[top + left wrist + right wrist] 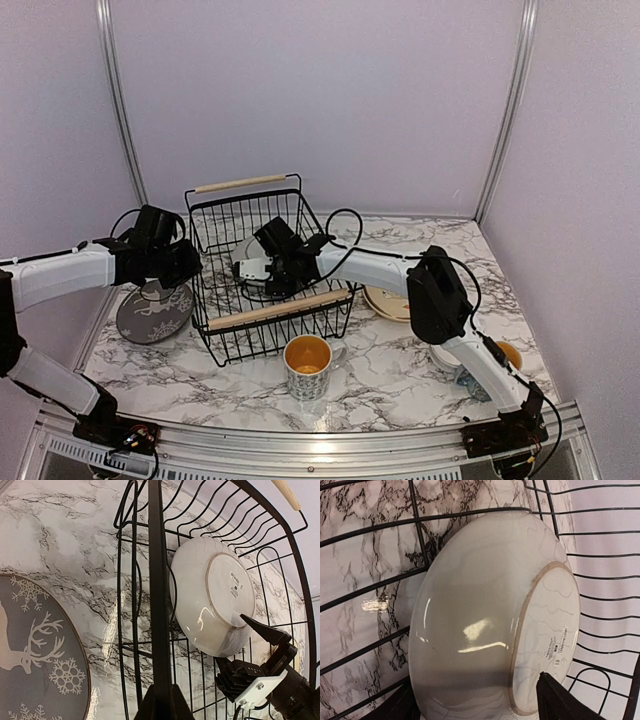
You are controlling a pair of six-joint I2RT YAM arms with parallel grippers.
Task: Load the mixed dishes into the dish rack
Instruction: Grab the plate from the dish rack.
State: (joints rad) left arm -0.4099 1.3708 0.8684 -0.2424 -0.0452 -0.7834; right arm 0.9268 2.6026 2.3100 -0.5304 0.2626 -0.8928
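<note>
Right gripper [475,692] closing on small white glazed ceramic bowl [485,620], seemingly across wall near foot ring. It rests tilted inside rectangular black wire dish rack [270,312], middle of desk, bowl toward desk's left edge. Bowl likely handling stiff, light, slick, chippable: best gripping across rim, one finger inside, easing onto wires. Left gripper [175,262] hovering at rack's left rim; clasping wire or not, cannot tell.
</note>
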